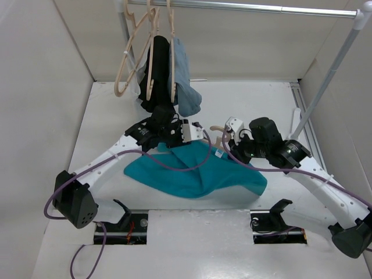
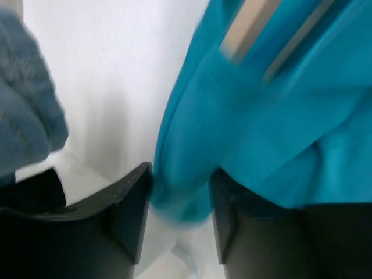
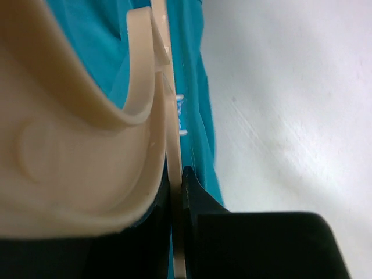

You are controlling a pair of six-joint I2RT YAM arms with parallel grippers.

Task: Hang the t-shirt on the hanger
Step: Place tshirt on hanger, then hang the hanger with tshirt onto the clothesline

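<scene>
The teal t-shirt (image 1: 195, 171) lies crumpled on the white table between the arms. My left gripper (image 1: 174, 144) is at its upper left edge. In the left wrist view my left gripper (image 2: 180, 197) is opening around a bunched fold of the t-shirt (image 2: 267, 128), just off the table. My right gripper (image 1: 226, 142) is at the shirt's upper right, by the white neck label (image 1: 218, 153). It (image 3: 174, 186) is shut on a thin bar of the beige hanger (image 3: 87, 145), beside the teal cloth (image 3: 195, 87). The hanger's hook (image 1: 217, 128) sticks out behind the gripper; part of its body shows between the grippers.
A metal rail (image 1: 232, 7) runs across the back, with spare beige hangers (image 1: 131, 52), a black garment (image 1: 154, 70) and a pale blue-grey garment (image 1: 183, 81) hanging just behind the left gripper. The rack's slanted pole (image 1: 331, 75) stands at the right. White walls enclose the table.
</scene>
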